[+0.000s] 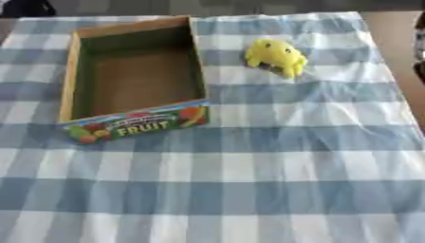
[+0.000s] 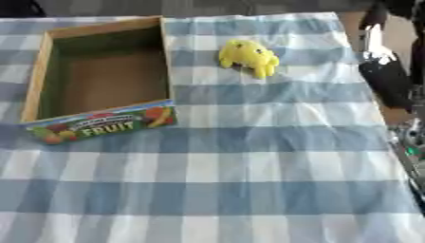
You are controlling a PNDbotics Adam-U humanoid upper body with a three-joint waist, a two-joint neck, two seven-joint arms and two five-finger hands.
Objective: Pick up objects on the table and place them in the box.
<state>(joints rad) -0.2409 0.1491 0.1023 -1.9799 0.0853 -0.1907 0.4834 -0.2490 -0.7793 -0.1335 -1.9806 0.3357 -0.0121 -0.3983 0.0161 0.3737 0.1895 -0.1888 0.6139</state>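
A yellow plush toy (image 1: 276, 56) lies on the blue-and-white checked cloth, just right of the box's far end. The open cardboard box (image 1: 69, 71) has a front panel reading FRUIT, and its brown floor holds nothing. At the right edge of the right eye view a black and silver part of my right arm, with the right hand (image 2: 387, 80), hangs over the table's right side. It is well right of the toy and touches nothing. My left hand shows in neither view.
The checked cloth (image 1: 249, 180) covers the table from the box to the near edge. Bare brown table (image 1: 397, 33) shows at the far right. Silver machinery (image 2: 408, 142) sits at the right edge lower down.
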